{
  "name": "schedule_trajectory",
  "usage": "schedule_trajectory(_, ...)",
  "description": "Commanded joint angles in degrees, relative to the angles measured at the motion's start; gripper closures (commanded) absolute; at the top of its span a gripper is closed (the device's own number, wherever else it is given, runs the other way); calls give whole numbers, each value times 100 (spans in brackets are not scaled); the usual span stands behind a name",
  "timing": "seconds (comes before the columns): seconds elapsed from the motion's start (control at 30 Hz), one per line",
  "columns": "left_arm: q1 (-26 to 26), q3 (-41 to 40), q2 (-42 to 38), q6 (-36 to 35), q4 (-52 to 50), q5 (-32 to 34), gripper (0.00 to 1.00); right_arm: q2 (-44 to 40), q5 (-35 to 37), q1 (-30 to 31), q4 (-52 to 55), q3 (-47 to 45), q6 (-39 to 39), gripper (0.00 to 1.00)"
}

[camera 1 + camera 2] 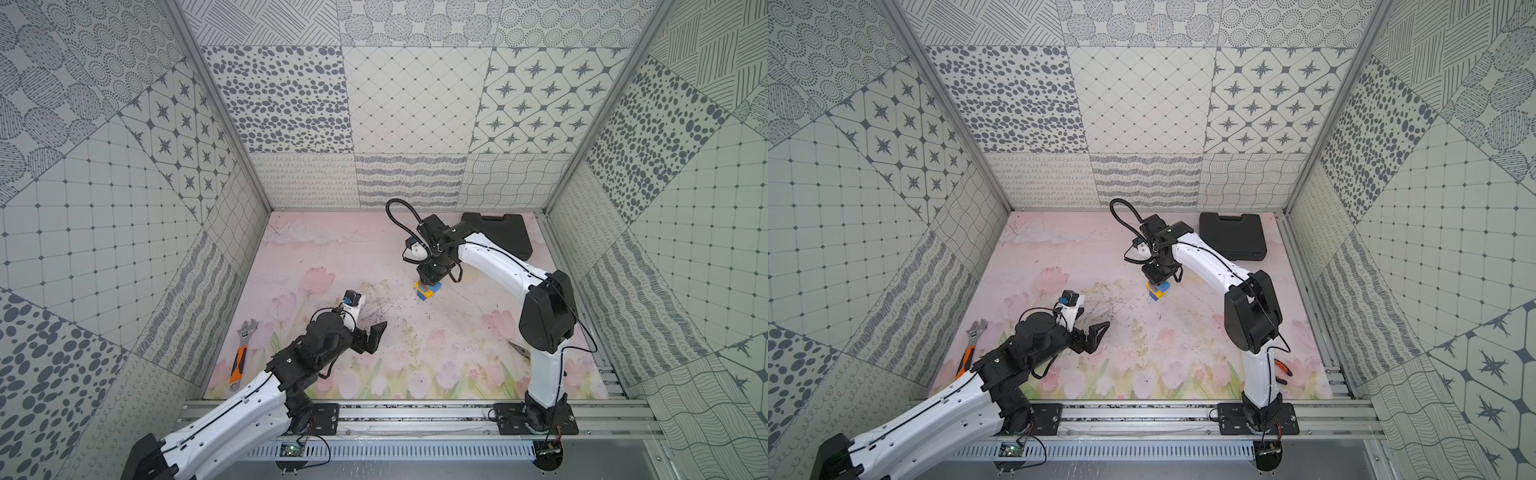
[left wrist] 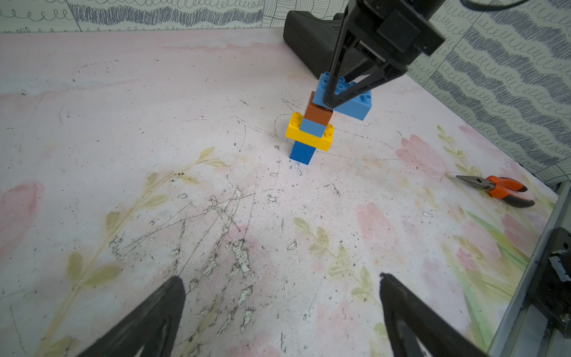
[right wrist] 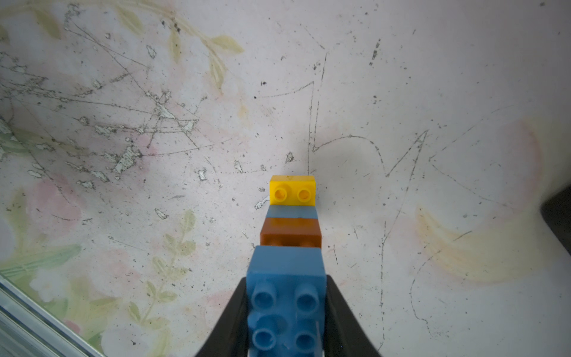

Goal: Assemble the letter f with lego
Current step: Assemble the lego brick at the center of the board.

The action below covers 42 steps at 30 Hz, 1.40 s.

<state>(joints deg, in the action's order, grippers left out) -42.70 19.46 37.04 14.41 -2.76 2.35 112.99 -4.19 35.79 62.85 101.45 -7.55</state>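
The lego bricks look like smooth, slightly glossy plastic, while the table has a matt, scratched, flaking printed surface.

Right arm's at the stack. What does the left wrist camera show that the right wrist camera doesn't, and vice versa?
Left wrist only: the bottom blue brick on the table, the pliers, and the open left gripper, touching nothing. Right wrist only: the right gripper with a finger on each side of the long blue brick. Both: that brick on top, then the brown brick, the light blue brick and the yellow brick below.
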Motion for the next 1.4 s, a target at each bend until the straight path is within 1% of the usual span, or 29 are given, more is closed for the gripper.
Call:
schedule_trajectory(0.0,26,-2,6,-123,313,29,1,133,71,-45,-117,-36,-68,65)
schedule_trajectory(0.3,38,-12,29,-119,330,11,1,22,93,-56,-163,-30,-71,65)
schedule_trajectory(0.7,51,-6,19,-114,323,1,1,201,45,-66,-37,36,-89,65)
schedule_trajectory(0.87,60,-11,15,-114,314,0,1,342,-87,-64,111,120,-80,65)
schedule_trajectory(1.1,64,-19,5,-102,315,-5,1,417,-60,-66,244,113,-45,65)
schedule_trajectory(1.37,76,-31,-4,-97,321,-3,1,135,56,-80,7,-55,-7,65)
